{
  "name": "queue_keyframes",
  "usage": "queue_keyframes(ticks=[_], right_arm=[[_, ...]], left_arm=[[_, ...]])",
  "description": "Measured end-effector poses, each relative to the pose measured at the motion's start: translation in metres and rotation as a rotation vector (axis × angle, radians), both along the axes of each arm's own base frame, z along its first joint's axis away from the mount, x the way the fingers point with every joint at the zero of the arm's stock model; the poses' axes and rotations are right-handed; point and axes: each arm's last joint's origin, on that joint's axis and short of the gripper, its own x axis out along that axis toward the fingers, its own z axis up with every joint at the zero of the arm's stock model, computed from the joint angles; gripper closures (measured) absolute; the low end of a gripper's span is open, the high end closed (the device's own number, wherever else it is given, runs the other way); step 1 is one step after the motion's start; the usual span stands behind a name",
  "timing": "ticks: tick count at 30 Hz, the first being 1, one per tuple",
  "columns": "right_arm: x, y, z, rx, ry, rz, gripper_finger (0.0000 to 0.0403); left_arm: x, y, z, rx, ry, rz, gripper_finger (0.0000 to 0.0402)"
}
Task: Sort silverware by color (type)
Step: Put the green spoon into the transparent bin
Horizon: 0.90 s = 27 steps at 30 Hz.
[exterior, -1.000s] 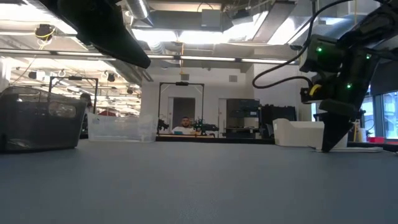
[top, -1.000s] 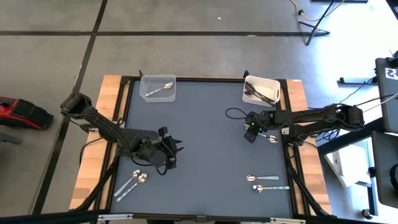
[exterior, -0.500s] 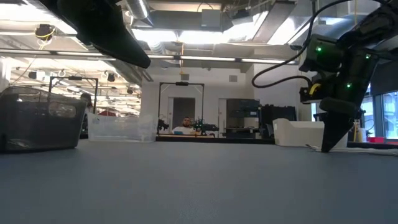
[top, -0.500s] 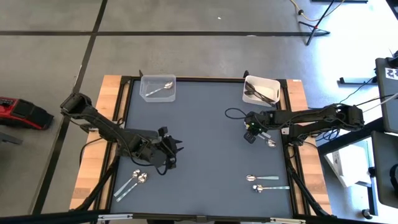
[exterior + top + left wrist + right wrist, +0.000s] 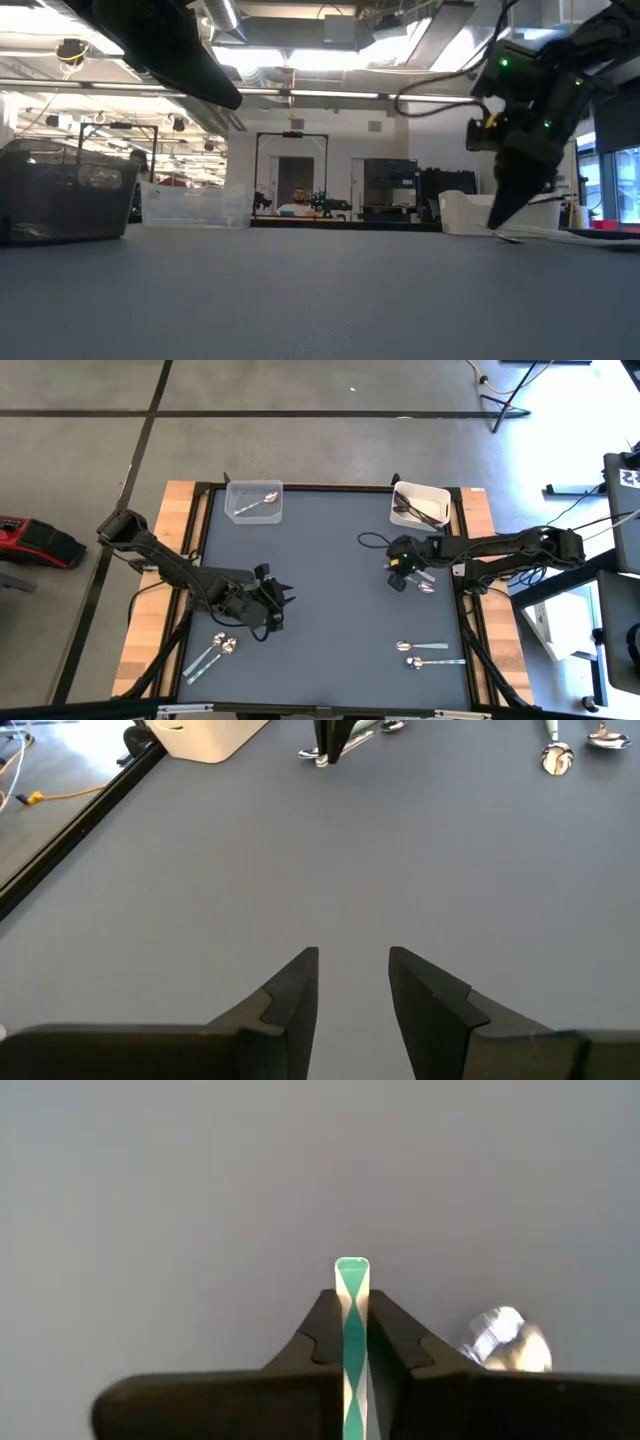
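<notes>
Over by the white bin [image 5: 419, 506], right hand [image 5: 352, 1342] is clamped on a green-and-white spoon handle [image 5: 352, 1295]; left hand [image 5: 353, 986] hangs unclenched above the desk [image 5: 320, 580].

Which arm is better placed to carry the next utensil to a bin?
Right. The right gripper is already shut on a utensil and sits close to the white bin. The left gripper holds nothing, open over bare mat.
</notes>
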Motion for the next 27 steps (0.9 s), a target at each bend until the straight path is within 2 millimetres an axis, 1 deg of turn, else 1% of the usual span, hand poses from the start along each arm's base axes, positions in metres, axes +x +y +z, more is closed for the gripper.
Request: queue_keyframes(ticks=[3,8,15,18,21,24,27], right_arm=[[0.006,0.000,0.004,-0.014,-0.067,0.043,0.0397],[0.016,-0.002,0.009,-0.072,-0.173,0.093,0.0374],[0.034,-0.005,-0.004,-0.096,-0.233,0.120,0.0344],[0.044,-0.006,-0.009,-0.079,-0.289,0.167,0.0317],[0.051,-0.005,-0.008,-0.046,-0.348,0.218,0.0276],[0.054,-0.005,-0.001,-0.064,-0.300,0.265,0.0237],[0.050,-0.005,0.008,-0.037,-0.179,0.274,0.0212]], left_arm=[[0.000,0.000,0.000,0.000,0.000,0.000,0.0282],[0.000,0.000,0.000,0.000,0.000,0.000,0.0282],[0.000,0.000,0.000,-0.002,-0.004,0.000,0.0282],[0.000,0.000,0.000,-0.003,-0.007,0.000,0.0282],[0.000,0.000,0.000,-0.011,-0.003,-0.008,0.0282],[0.001,-0.002,0.000,-0.035,0.009,-0.036,0.0282],[0.001,-0.002,0.000,-0.043,0.014,-0.047,0.0282]])
